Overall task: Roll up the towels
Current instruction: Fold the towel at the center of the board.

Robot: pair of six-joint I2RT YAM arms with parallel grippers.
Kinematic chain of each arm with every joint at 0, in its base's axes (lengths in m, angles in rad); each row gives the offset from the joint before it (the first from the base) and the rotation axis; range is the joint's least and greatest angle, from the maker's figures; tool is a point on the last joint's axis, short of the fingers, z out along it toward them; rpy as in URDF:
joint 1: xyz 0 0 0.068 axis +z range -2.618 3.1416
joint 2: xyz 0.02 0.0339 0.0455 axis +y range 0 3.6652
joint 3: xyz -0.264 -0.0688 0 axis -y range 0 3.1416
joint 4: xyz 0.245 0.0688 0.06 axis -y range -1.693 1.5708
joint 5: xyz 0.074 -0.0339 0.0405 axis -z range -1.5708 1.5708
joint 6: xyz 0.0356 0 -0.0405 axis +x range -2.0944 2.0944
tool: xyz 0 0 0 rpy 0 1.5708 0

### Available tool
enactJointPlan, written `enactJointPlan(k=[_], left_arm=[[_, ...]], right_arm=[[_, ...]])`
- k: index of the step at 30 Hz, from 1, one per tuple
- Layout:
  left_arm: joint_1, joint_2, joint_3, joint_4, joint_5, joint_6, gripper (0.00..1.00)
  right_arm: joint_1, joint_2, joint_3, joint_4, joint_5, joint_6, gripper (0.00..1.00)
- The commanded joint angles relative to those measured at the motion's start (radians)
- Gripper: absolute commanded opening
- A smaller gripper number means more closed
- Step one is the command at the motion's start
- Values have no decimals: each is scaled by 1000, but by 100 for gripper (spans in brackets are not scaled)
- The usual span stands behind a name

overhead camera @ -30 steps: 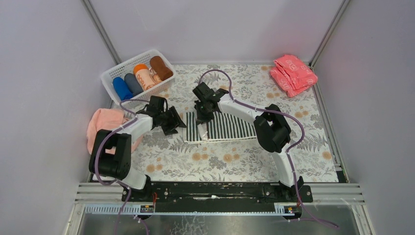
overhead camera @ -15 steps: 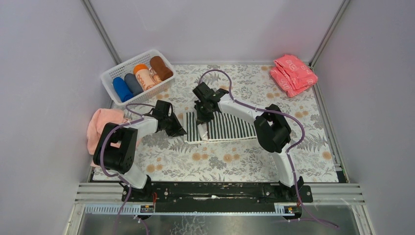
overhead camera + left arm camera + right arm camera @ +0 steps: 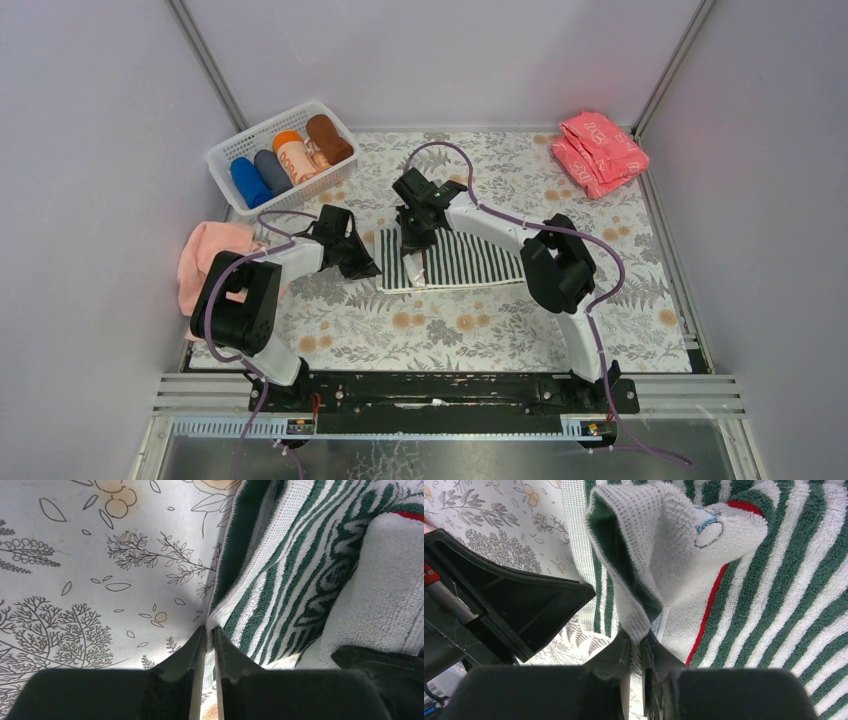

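The dark green-and-white striped terry towel lies flat on the floral-print desk. The right tool pinches a raised, looped fold near its left end; the left tool is closed on the woven white hem there

Both arms reach far and inward with raised elbows. The left gripper and the right gripper point down, jaws nearly closed, each pinching the striped towel at its left end.

The left gripper bars are closed on the left hem of the striped towel.
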Motion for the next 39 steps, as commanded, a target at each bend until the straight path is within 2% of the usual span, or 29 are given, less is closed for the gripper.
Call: enactJointPlan(k=[1,17,23,30,33,36,39], left_arm=[[-14,12,-12,1,-69,18,10],[-27,16,-3,-15,-93,23,10],[-27,9,-4,-21,-104,20,13],[-25,-29,-6,-48,-161,-8,29],[-24,-73,-6,-79,-206,-19,36],[-18,-131,1,-127,-261,-25,47],[-18,-207,18,-180,-307,-17,51]], right_arm=[[22,-60,60,-5,-17,17,11],[25,-6,77,25,-45,43,12],[25,50,72,56,-71,57,22],[27,-6,26,141,-132,29,44],[25,-93,-6,164,-121,4,51],[14,-194,-64,165,-86,-35,57],[-20,-312,-185,185,-52,-79,61]])
